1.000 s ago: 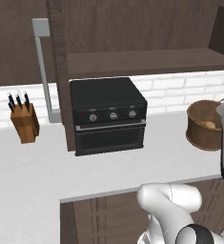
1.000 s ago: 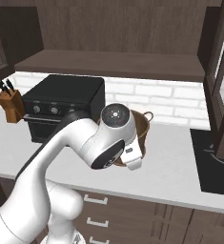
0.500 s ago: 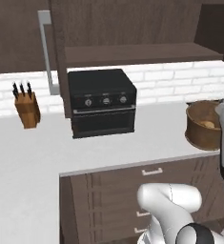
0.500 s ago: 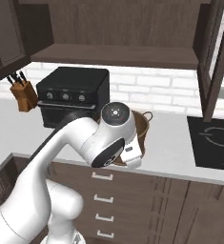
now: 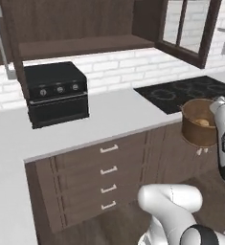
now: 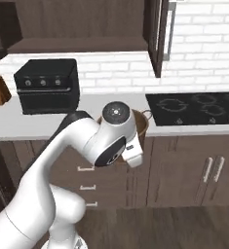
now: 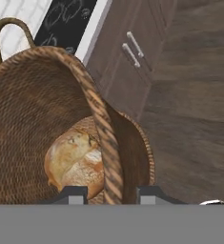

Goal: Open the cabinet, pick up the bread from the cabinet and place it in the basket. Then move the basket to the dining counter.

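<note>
The gripper (image 7: 107, 190) is clamped on the rim of the basket (image 7: 32, 114), one finger inside the wall and one outside. The basket is brown and woven, with a loop handle at upper left of the hand view. The bread (image 7: 77, 159), a golden crusty loaf, lies on its bottom. In the left base view the basket (image 5: 198, 125) hangs at right, off the worktop (image 5: 104, 115) edge, above the floor (image 7: 194, 105).

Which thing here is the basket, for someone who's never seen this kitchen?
Find the black cooktop in the white worktop. Just in front of its edge, the basket hangs off the gripper: round, brown, woven, with a loaf inside, unlike the boxy black oven.
</note>
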Robot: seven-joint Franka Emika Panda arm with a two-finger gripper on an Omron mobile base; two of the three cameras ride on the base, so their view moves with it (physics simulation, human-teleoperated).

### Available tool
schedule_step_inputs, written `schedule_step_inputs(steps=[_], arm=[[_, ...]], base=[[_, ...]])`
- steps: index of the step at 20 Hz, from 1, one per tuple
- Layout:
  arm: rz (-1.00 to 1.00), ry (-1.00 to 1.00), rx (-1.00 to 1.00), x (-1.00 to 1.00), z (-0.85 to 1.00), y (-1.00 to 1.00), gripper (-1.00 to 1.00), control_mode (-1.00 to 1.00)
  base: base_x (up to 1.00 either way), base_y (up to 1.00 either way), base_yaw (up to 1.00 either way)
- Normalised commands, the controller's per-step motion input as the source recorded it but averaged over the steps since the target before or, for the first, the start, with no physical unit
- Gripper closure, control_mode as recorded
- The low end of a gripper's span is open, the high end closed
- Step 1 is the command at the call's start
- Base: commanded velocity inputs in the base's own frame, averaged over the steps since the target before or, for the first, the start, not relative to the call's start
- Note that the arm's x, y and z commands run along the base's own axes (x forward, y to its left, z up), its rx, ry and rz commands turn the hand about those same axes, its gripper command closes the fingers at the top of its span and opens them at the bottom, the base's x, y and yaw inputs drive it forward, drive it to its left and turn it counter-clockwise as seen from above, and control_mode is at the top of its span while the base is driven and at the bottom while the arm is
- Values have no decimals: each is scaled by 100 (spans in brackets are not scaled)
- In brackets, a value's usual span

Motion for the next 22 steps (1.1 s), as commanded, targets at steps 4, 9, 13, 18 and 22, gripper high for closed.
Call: schedule_step_inputs(steps=[4,9,13,18,22], arm=[[0,0,0,0,0,0,100,100],[0,0,0,0,0,0,100,100],[0,0,0,0,0,0,100,100],[0,0,0,0,0,0,100,100],[0,0,0,0,0,0,100,100]], base=[[0,32,-92],[0,30,-93],[0,27,-95],[0,24,-95],[0,19,-96]])
